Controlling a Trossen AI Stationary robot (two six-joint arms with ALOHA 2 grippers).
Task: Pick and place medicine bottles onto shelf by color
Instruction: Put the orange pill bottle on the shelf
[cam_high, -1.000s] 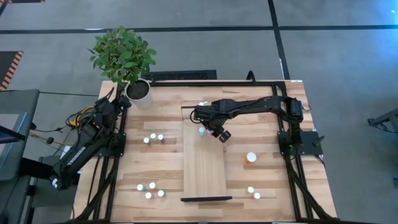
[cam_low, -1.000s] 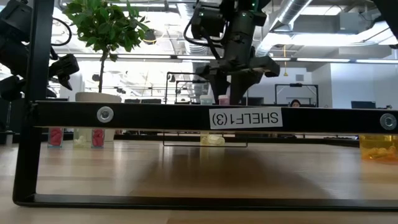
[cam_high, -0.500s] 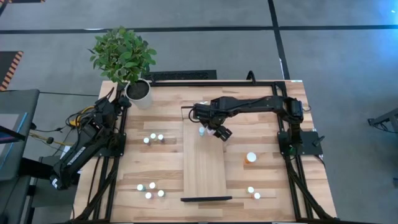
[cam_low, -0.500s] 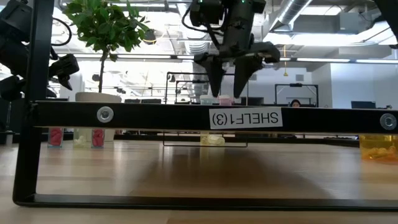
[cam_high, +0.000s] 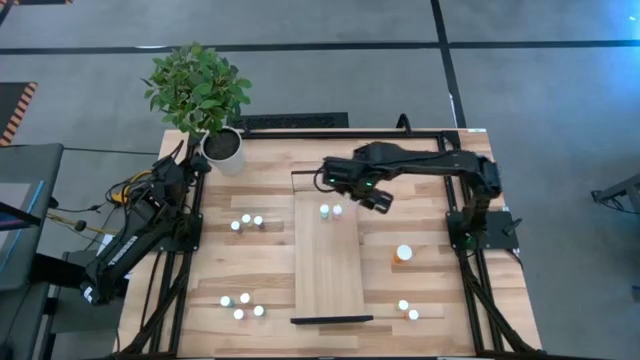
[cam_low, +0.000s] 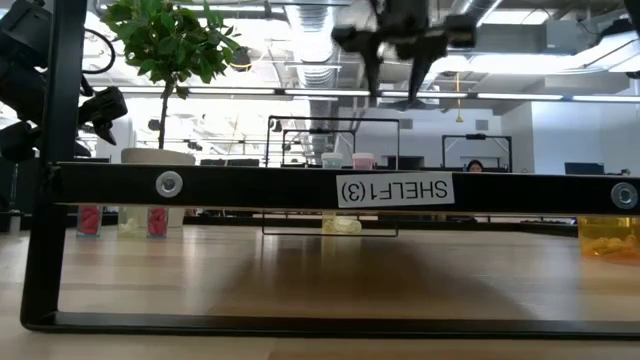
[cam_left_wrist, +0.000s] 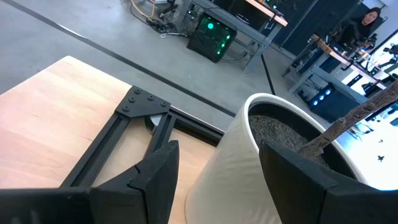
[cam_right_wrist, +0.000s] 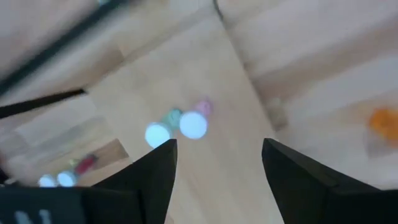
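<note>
Although the right gripper hung above the far part of the shelf, its fingers stood apart and grasped nothing, and the two bottles on the shelf sat side by side just beside it, toward the left arm and a little nearer the shelf's middle. In the low view those two bottles, one teal-topped and one pink, showed upright behind the shelf's black end bar, well below the raised fingers. The nearest loose bottle to this arm seemed to be the larger orange bottle, which stood on the worktop between the shelf's long edge and the arm's base, toward the near end from the fingers; a pair of small bottles stood farther that way. The shelf's long axis ran from near edge to far edge, so that reach would go alongside it. The left gripper waited beside the white plant pot, fingers parted and empty, far from any bottle. Compared with a second earlier, the right gripper had let go, risen clear of the shelf and drawn back toward its own side, leaving a second bottle standing beside the first.
</note>
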